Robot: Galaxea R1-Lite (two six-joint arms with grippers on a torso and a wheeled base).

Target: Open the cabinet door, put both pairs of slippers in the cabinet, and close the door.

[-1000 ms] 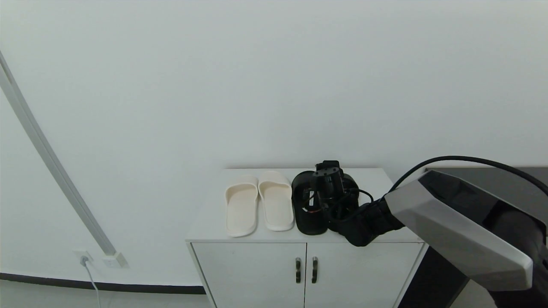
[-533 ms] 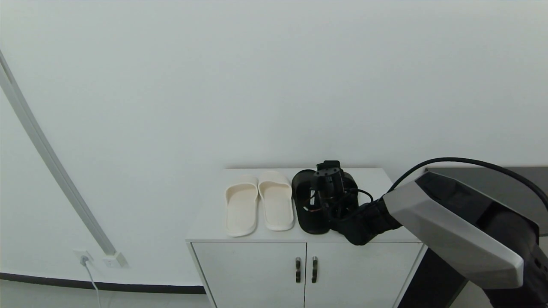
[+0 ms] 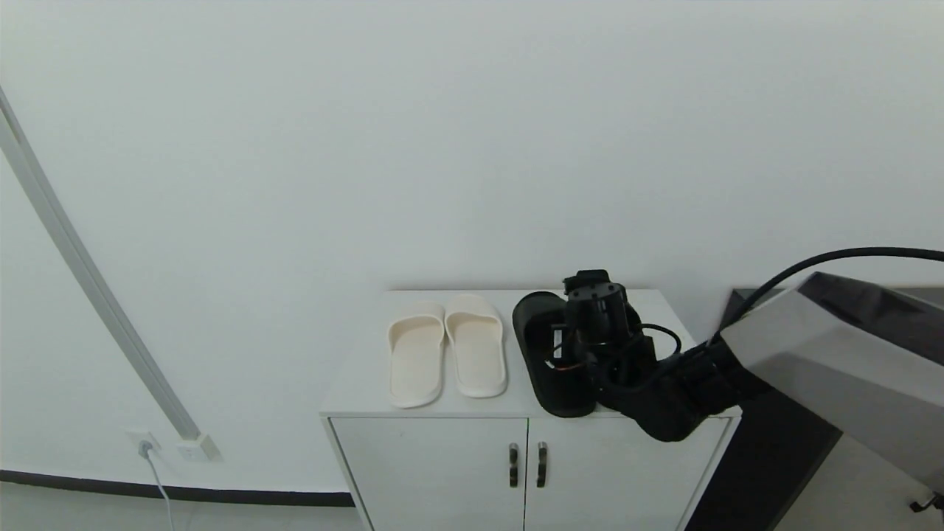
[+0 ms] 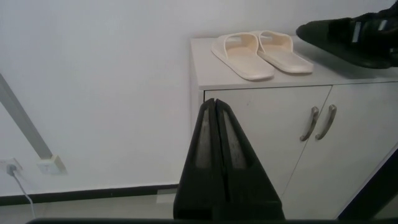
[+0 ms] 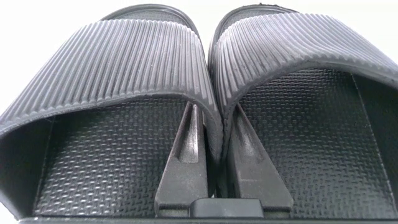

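A white cabinet (image 3: 435, 464) stands against the wall with both doors closed, its two handles (image 3: 527, 464) meeting at the centre. On its top, the cream slippers (image 3: 446, 350) lie side by side at the left. To their right are the black slippers (image 3: 549, 361), heels at the front edge. My right gripper (image 5: 214, 149) is shut on the black slippers (image 5: 124, 68), pinching their two inner walls together. My left gripper (image 4: 216, 109) is shut and empty, low and to the left of the cabinet (image 4: 261, 124), facing it. The cream slippers (image 4: 261, 53) lie beyond it.
A wall outlet with a plugged cord (image 3: 144, 445) sits low on the left, under a slanted grey conduit (image 3: 81, 265). A dark piece of furniture (image 3: 745, 472) stands right beside the cabinet. The wall is close behind the cabinet top.
My right gripper has drawn the black slippers to the right and toward the cabinet's front edge. The cream slippers and the doors have not moved.
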